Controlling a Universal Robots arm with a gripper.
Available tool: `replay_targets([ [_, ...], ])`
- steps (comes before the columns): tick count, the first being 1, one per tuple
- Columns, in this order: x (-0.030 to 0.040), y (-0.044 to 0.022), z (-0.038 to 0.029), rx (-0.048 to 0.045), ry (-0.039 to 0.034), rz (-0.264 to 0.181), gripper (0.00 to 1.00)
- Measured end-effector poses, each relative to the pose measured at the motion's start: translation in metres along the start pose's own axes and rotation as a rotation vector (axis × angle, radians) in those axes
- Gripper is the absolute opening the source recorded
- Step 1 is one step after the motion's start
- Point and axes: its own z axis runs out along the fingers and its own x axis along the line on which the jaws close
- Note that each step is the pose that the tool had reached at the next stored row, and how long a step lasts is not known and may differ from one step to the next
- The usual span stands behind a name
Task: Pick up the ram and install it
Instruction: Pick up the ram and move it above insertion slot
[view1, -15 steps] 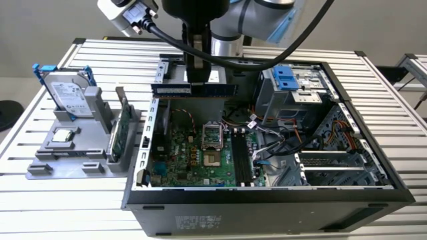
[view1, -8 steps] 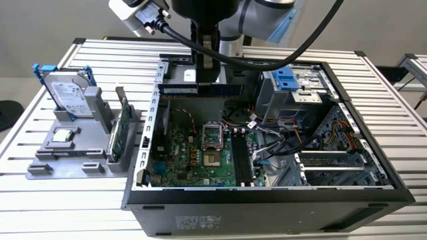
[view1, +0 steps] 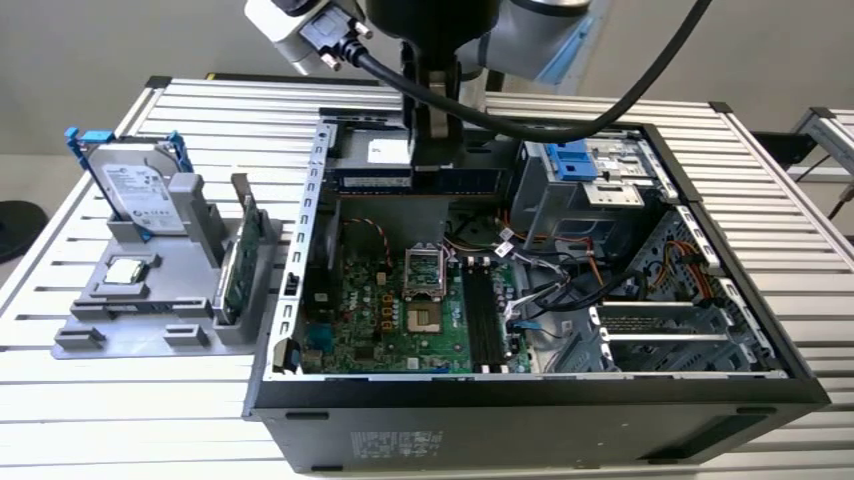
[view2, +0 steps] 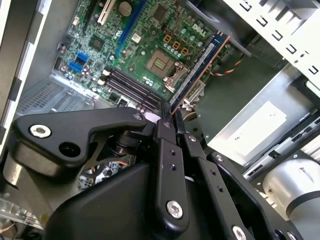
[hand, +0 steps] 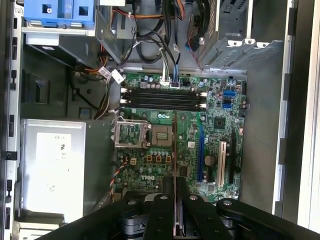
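Observation:
The ram (view1: 380, 181), a long dark blue stick, hangs level over the far end of the open computer case (view1: 300, 300). My gripper (view1: 434, 172) is shut on its middle, coming down from above. In the second wrist view the ram (view2: 200, 62) juts out from between the black fingers (view2: 164, 131), with my gripper (view2: 169, 112) shut on it. In the first wrist view the ram (hand: 174, 145) appears edge-on above the motherboard (hand: 210, 150), held by my gripper (hand: 175, 184). The black memory slots (hand: 162, 98) lie farther along the board, beyond the processor socket (hand: 132, 134). In the exterior view the memory slots (view1: 483, 315) are well below the ram.
A grey stand (view1: 134, 310) at the exterior view's left holds a silver hard drive (view1: 134, 185) with a blue bracket, a green card (view1: 238, 262) on edge and a processor chip (view1: 127, 270). Inside the case are loose cables (view1: 547, 265), a blue drive bay (view1: 574, 160) and the power supply (hand: 52, 170).

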Motion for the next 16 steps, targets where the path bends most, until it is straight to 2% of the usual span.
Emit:
replay_targets([
  [16, -0.0009, 0.0235, 0.0009, 0.0, -0.0001, 0.0, 0.0],
])
